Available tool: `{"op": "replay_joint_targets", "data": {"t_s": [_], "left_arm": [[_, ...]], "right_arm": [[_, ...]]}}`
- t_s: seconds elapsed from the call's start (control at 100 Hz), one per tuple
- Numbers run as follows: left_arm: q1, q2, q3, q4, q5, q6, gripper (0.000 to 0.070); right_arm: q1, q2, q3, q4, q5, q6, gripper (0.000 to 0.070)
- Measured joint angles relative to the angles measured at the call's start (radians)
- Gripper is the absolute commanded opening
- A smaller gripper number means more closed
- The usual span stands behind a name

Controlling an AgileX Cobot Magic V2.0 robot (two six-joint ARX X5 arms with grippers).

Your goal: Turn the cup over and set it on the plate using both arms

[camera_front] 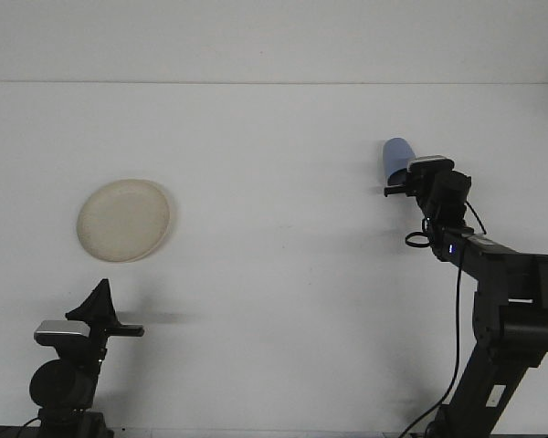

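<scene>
A blue cup [397,155] stands upside down on the white table, right of centre. My right gripper [404,185] is up against the cup's near lower side and hides its rim. A cream round plate [125,219] lies flat at the left of the table, with nothing on it. My left gripper [100,301] points up at the near left, well below the plate, shut with nothing in it.
The white table [274,255] stretches between the plate and the cup. A cable [458,301] hangs from the right arm, whose base rises from the lower right corner. The left arm's wrist camera [59,333] sits at the bottom left.
</scene>
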Motion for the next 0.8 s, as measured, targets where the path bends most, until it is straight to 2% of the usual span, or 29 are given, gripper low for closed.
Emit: {"op": "replay_joint_targets", "data": {"t_s": [0.1,0.23,0.36,0.5,0.62,0.71,0.8], "left_arm": [[0.000,0.000,0.000,0.000,0.000,0.000,0.0013],[0.000,0.000,0.000,0.000,0.000,0.000,0.0013],[0.000,0.000,0.000,0.000,0.000,0.000,0.0013],[0.000,0.000,0.000,0.000,0.000,0.001,0.0013],[0.000,0.000,0.000,0.000,0.000,0.002,0.0013],[0.000,0.000,0.000,0.000,0.000,0.002,0.0013],[0.000,0.000,0.000,0.000,0.000,0.002,0.0013]], "right_arm": [[-0.002,-0.072,0.000,-0.100,-0.004,0.048,0.0000],[-0.006,-0.213,0.000,-0.207,-0.058,0.129,0.0000],[-0.010,-0.379,0.000,-0.326,-0.155,0.239,0.0000],[0.002,-0.527,0.000,-0.464,-0.299,0.335,0.0000],[0.045,-0.630,0.000,-0.591,-0.368,0.357,0.0000],[0.094,-0.687,0.016,-0.712,-0.381,0.350,0.0000],[0.153,-0.700,0.072,-0.866,-0.380,0.303,0.0000]]}}
